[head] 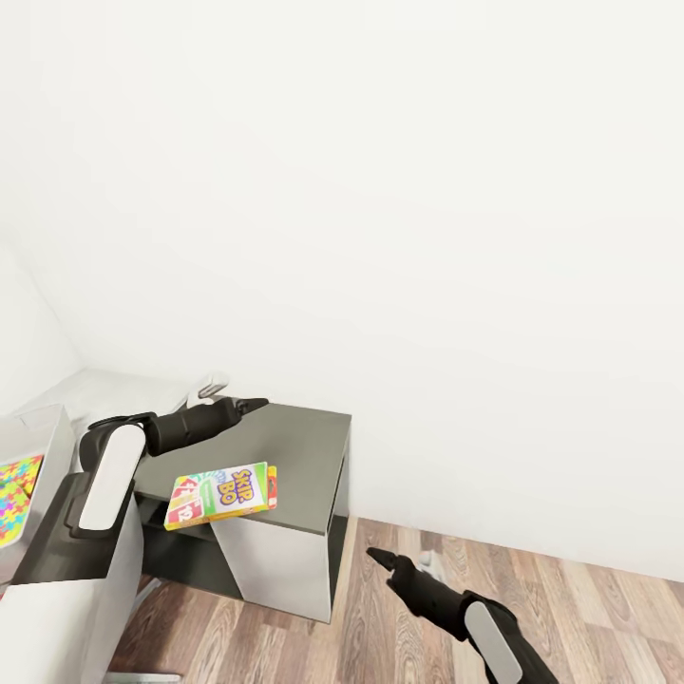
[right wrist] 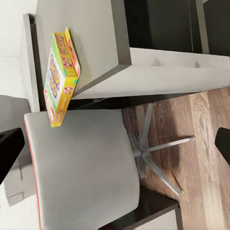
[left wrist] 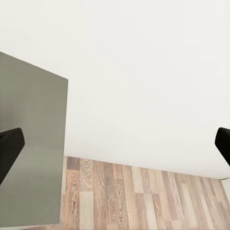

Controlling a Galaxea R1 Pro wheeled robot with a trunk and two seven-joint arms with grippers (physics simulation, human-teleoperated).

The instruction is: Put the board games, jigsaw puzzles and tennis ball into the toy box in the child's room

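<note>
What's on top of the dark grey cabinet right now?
A yellow-green Skip-Bo game box lies on the dark grey cabinet top, overhanging its front edge. The left arm covers part of the top.

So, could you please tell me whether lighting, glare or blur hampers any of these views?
Head view: the wall is washed out and nearly featureless, while the game box reads sharply. Left wrist view: flat and even, with the floor grain crisp. Right wrist view: a dark shadow lies under the cabinet top, and the chair looks soft.
</note>
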